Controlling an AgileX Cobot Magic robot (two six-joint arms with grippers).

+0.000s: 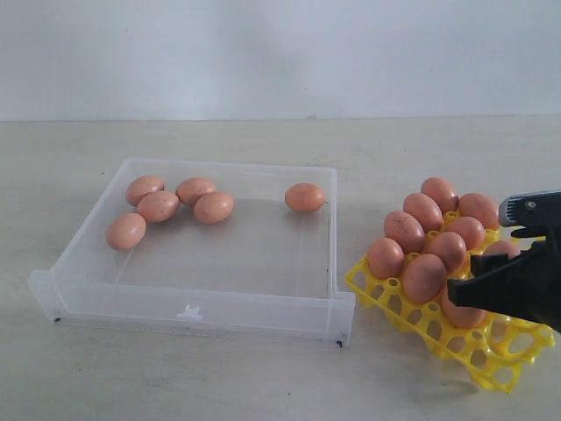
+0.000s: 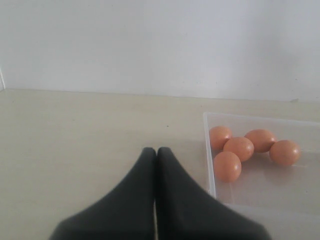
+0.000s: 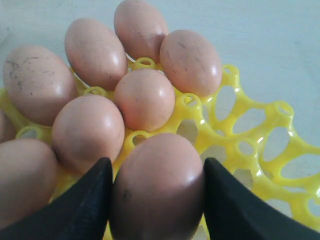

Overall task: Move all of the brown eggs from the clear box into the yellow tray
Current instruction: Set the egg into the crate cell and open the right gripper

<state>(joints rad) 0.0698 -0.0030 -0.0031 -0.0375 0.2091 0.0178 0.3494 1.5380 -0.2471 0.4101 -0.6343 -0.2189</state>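
Observation:
The clear box [image 1: 202, 298] sits left of centre and holds several brown eggs [image 1: 158, 206], most bunched at its back left and one [image 1: 305, 197] alone at the back right. The yellow tray [image 1: 491, 355] lies to the right of the box, with several eggs [image 1: 423, 210] seated in its cups. My right gripper [image 1: 463, 300] is low over the tray's near side, shut on a brown egg [image 3: 157, 187] with a finger [image 3: 95, 200] pressed on each side. My left gripper [image 2: 156, 152] is shut and empty, well away from the box. It does not show in the exterior view.
Empty cups [image 3: 280, 145] remain on the tray's outer side, beside the held egg. The beige tabletop [image 2: 75, 135] spreads around the box and tray, and a pale wall [image 1: 280, 53] stands behind.

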